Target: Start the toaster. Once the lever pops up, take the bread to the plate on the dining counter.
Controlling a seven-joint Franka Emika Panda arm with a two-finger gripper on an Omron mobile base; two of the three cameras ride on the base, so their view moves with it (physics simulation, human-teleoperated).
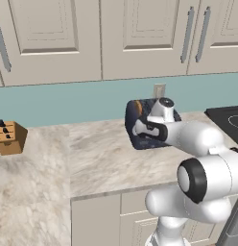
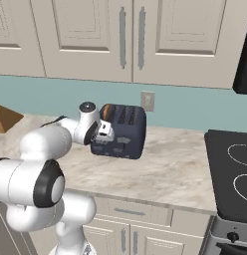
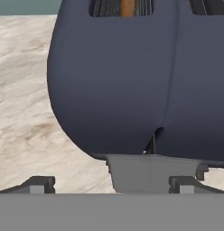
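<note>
The dark navy toaster (image 2: 126, 130) stands on the marbled counter against the teal wall, also seen as toaster (image 1: 134, 126) and close up as toaster (image 3: 132, 85). A golden-brown edge of the bread (image 3: 127, 6) shows in a top slot, also bread (image 1: 138, 107). My gripper (image 2: 105, 133) is low at the toaster's front left face. In the hand view the gripper (image 3: 112, 185) is open, its tips wide apart either side of a grey lever (image 3: 150, 173) at the toaster's base. The plate and the dining counter are out of view.
A tan knife block (image 1: 9, 137) sits at the far left of the counter. A black cooktop (image 2: 230, 169) lies to the right of the toaster. A wall outlet (image 2: 147, 101) is behind it, with pale upper cabinets (image 2: 95, 40) overhead.
</note>
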